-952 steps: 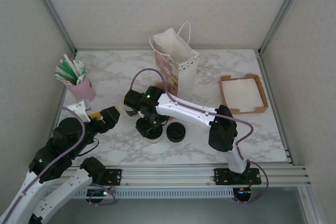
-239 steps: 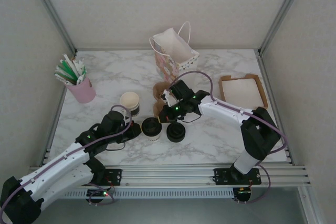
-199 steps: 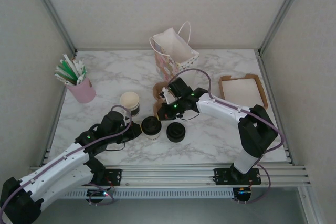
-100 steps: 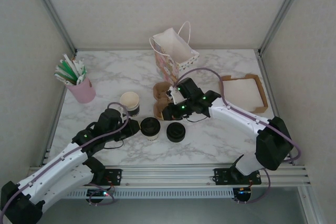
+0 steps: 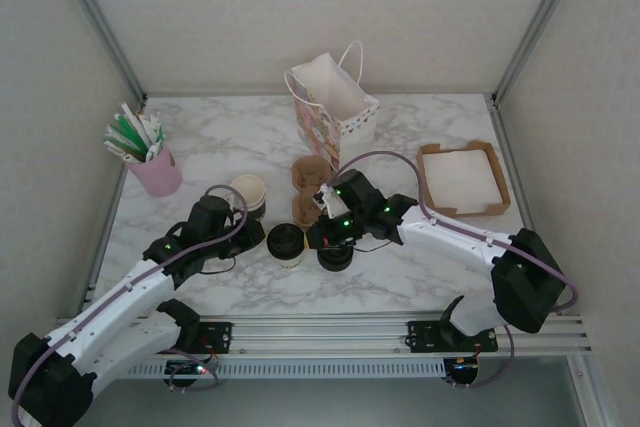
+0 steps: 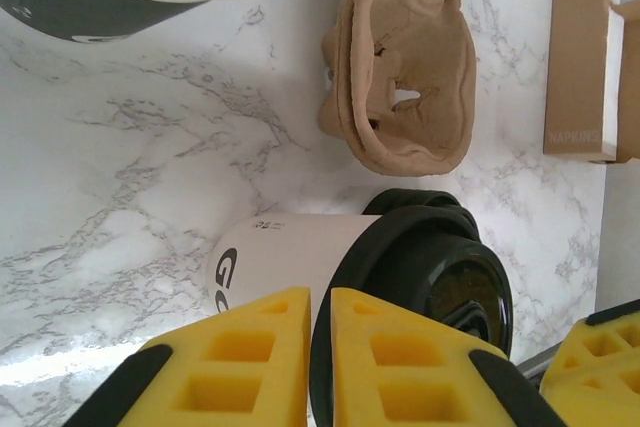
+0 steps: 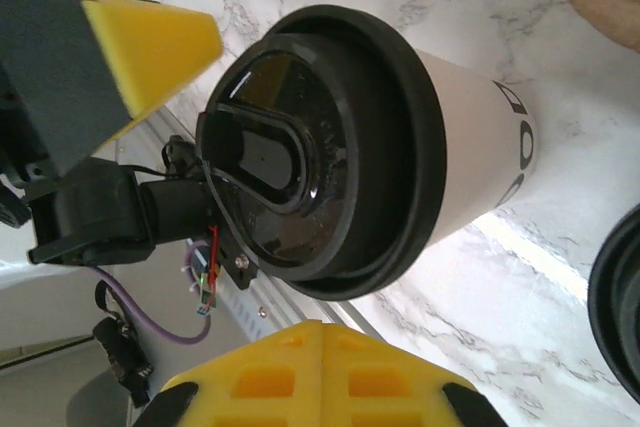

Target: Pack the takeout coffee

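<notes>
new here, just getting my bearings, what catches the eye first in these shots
The black-lidded takeout coffee stands near the front middle of the marble table, a brown cup carrier just behind it. An open gift bag stands at the back, and a pink cup of packets sits far left.

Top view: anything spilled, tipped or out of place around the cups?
Nothing looks spilled or tipped. The takeout coffee stands upright with its lid seated evenly. A small stack of spare black lids stands on the table beside it, and the lidless cup stands open.
</notes>
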You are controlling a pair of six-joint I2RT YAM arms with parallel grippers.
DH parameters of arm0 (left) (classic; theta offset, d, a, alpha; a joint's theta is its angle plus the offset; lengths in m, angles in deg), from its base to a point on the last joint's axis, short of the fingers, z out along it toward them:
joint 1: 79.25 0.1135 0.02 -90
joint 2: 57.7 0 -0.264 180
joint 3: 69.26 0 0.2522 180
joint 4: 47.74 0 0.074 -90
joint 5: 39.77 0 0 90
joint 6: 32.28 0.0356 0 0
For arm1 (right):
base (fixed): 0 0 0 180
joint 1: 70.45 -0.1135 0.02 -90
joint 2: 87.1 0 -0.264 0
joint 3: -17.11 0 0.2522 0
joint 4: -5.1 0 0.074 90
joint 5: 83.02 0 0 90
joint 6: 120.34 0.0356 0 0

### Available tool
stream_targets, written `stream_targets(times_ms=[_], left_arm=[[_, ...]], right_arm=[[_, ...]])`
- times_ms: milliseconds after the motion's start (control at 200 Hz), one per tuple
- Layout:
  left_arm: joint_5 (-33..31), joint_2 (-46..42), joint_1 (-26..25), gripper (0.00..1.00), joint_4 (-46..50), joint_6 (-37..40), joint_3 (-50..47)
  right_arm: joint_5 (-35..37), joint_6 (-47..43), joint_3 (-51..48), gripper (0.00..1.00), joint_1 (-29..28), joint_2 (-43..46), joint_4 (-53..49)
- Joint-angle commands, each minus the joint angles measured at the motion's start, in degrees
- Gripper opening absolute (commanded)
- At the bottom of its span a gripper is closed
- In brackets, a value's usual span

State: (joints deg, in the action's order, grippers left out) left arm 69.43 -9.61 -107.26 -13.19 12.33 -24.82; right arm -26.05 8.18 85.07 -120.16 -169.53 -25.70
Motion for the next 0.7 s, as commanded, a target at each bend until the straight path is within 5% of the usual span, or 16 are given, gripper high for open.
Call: stream_targets(times_ms=[0,696], left_arm=[[1.91,0.16,0.41,0.15,-2.23,1.59,0.55],[4.72,-4.86,0.41,0.14,-0.68,0.21,-4.49]], right_arm=[[-0.45,0.83,0.66,0.04,-0.36,-2.06,1.84],[0.89,-2.09,7.63,0.03,-0.16,-9.80,-1.17]])
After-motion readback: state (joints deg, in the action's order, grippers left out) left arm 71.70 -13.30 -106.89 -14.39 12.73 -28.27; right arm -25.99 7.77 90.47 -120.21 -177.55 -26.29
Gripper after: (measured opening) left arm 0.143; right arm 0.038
